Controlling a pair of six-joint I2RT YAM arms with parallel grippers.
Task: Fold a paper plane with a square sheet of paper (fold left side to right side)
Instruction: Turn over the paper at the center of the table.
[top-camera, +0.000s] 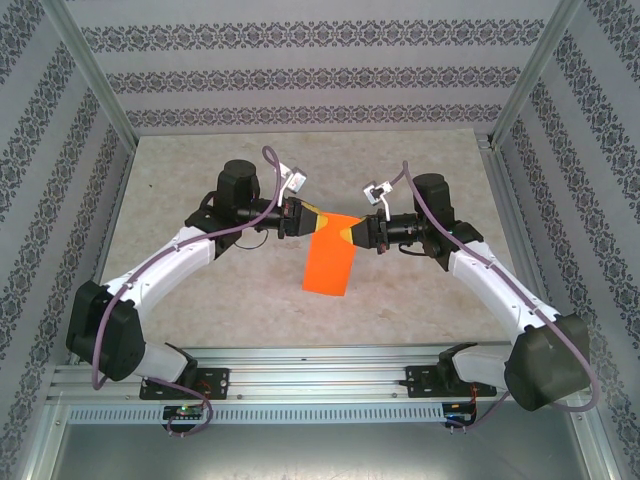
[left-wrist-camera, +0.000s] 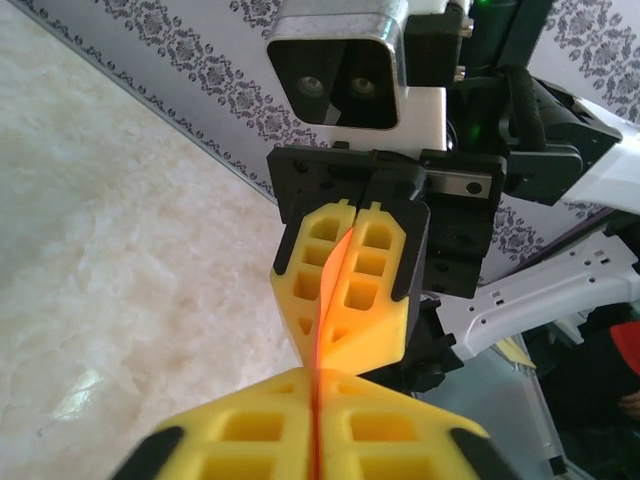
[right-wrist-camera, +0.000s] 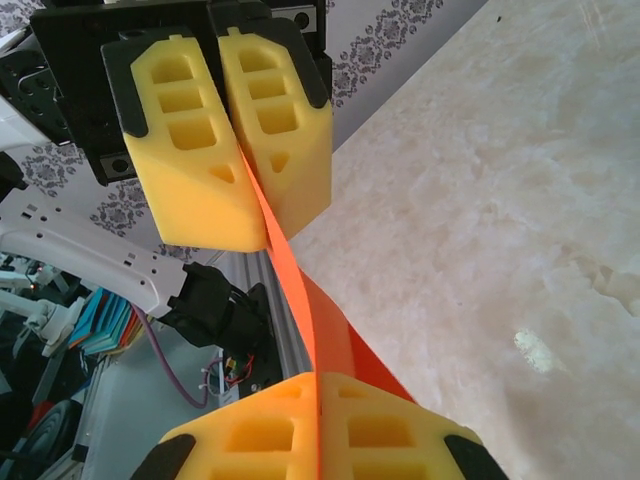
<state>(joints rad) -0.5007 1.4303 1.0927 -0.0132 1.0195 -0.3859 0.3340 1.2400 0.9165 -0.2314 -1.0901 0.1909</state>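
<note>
The square sheet of paper (top-camera: 331, 262) is bright orange and folded into a narrow oblong. It hangs above the table between both grippers, its lower end toward the near edge. My left gripper (top-camera: 312, 220) is shut on the sheet's upper left corner. In the left wrist view the paper's edge (left-wrist-camera: 322, 340) runs between my left gripper's (left-wrist-camera: 315, 378) closed yellow fingers. My right gripper (top-camera: 352, 233) is shut on the upper right corner, tip to tip with the left one. In the right wrist view the orange strip (right-wrist-camera: 322, 320) stretches from my right gripper (right-wrist-camera: 318, 382) up to the left gripper (right-wrist-camera: 262, 235).
A beige marbled table (top-camera: 200, 170) lies under the paper, with patterned walls (top-camera: 320, 80) on three sides. An aluminium rail (top-camera: 320, 365) carrying both arm bases runs along the near edge. Metal posts (top-camera: 95, 80) stand at the back corners.
</note>
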